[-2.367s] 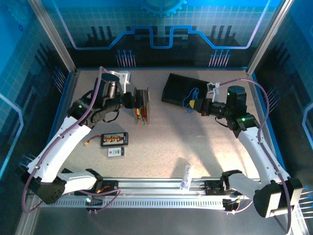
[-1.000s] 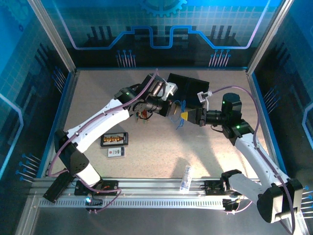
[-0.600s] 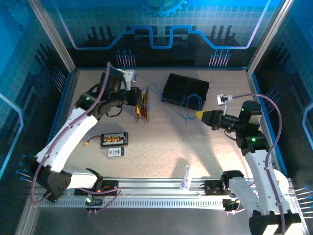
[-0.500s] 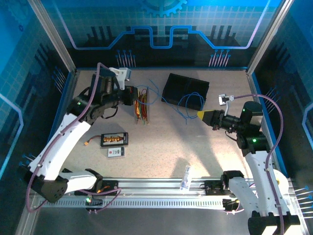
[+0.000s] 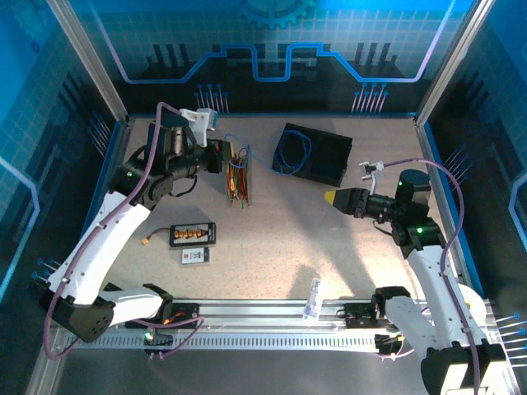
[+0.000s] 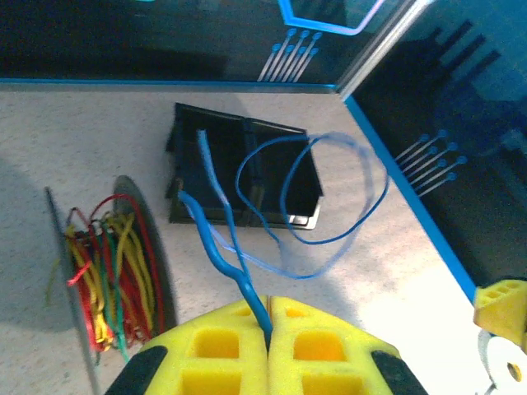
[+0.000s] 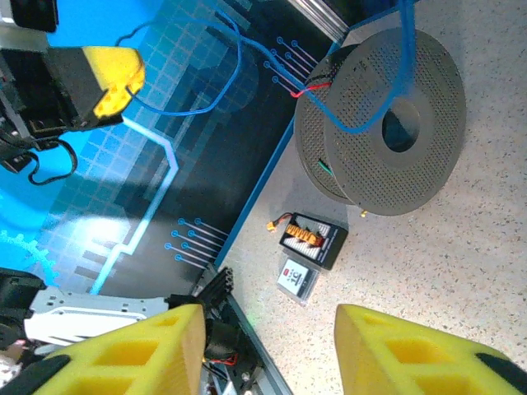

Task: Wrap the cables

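The left gripper [image 6: 269, 326] has its yellow fingers pressed together on the blue cable [image 6: 251, 298], which runs out of the pinch and opens into several loose loops. Seen from above, this gripper sits just left of the spool [image 5: 239, 174], close to its upper end. The cable loops reach to the right of the spool and lie over the left part of the black tray [image 5: 331, 167]; whether they touch the tray cannot be told. In the right wrist view a strand of the same blue cable crosses the perforated face of the spool near its centre hole.

Red, yellow and green wires [image 6: 115, 276] are bundled between the spool's two flanges.

The right gripper [image 7: 270, 339] is well to the right of the spool and nearer the arm bases than the tray. Its two yellow fingers stand apart with nothing between them, and the cable does not reach it.

A black board with orange connectors [image 5: 193, 234] lies on the table on the near side of the spool, slightly to its left.
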Motion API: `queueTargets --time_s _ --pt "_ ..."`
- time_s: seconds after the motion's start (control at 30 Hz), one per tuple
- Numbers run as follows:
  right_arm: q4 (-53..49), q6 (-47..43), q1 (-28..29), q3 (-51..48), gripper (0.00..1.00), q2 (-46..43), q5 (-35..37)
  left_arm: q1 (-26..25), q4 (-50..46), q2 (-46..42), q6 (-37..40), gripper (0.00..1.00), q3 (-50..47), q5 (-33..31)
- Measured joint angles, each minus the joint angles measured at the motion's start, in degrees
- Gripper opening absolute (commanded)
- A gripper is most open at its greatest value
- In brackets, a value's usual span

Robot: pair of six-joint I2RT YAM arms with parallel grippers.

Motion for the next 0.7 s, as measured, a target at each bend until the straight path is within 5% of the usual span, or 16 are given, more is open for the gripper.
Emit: queueTargets --time_s 0.7 --pt "-7.4 -6.8 1.1 8.0 0.47 2.3 7.1 -0.7 0.4 0.9 -1.1 0.0 0.9 12.9"
